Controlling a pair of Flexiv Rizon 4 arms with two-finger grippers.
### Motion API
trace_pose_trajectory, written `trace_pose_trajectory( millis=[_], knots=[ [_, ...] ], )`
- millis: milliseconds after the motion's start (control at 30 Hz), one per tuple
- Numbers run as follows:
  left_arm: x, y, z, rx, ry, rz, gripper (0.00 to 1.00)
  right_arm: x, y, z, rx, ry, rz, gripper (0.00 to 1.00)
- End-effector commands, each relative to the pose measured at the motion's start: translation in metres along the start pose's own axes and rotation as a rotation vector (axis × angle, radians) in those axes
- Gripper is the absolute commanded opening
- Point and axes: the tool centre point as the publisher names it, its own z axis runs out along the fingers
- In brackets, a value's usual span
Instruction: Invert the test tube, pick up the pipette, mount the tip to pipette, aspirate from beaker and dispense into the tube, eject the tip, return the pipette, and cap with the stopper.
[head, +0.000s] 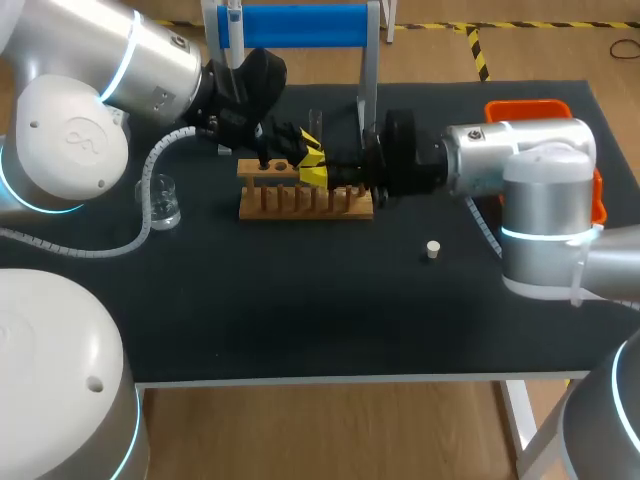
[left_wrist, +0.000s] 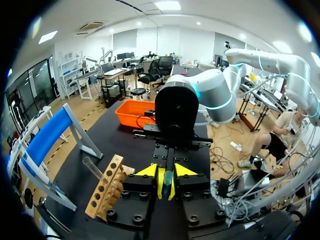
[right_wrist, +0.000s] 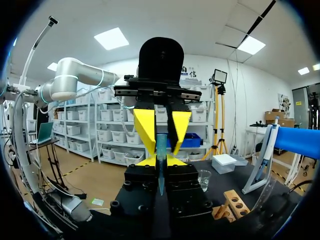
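Observation:
Both grippers meet tip to tip just above the wooden rack (head: 305, 200). In the head view the left gripper (head: 303, 148) and the right gripper (head: 320, 176) hide what lies between them. In the right wrist view a bluish pipette tip (right_wrist: 161, 150) runs along the right gripper (right_wrist: 160, 162), whose fingers are shut on it. The left gripper (right_wrist: 161, 127) faces it, its yellow fingers (right_wrist: 142, 130) standing slightly apart on either side of the pipette tip. The left wrist view has the pipette tip's end (left_wrist: 167, 177) between the left gripper's (left_wrist: 167, 184) tips. The pipette (head: 232, 30) hangs on the blue stand (head: 300, 25).
A glass beaker (head: 163, 203) stands left of the rack, and a small cork stopper (head: 433, 250) lies to its right. An orange bin (head: 530, 108) sits at the back right. A clear tube (left_wrist: 92, 167) stands in the rack (left_wrist: 105, 192).

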Motion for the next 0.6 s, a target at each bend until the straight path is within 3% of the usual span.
trace_pose_trajectory(
  millis=[33, 300, 600],
  knots=[
    [0.000, 0.000, -0.001, -0.004, 0.002, -0.001, 1.00, 0.005, -0.001, -0.010, 0.001, -0.005, -0.001, 0.00],
    [0.000, 0.000, -0.001, -0.004, 0.002, -0.001, 1.00, 0.015, -0.006, -0.047, 0.004, -0.024, -0.006, 0.00],
    [0.000, 0.000, -0.001, -0.004, 0.002, -0.001, 1.00, 0.032, -0.015, -0.115, 0.009, -0.055, -0.016, 0.00]
  ],
)
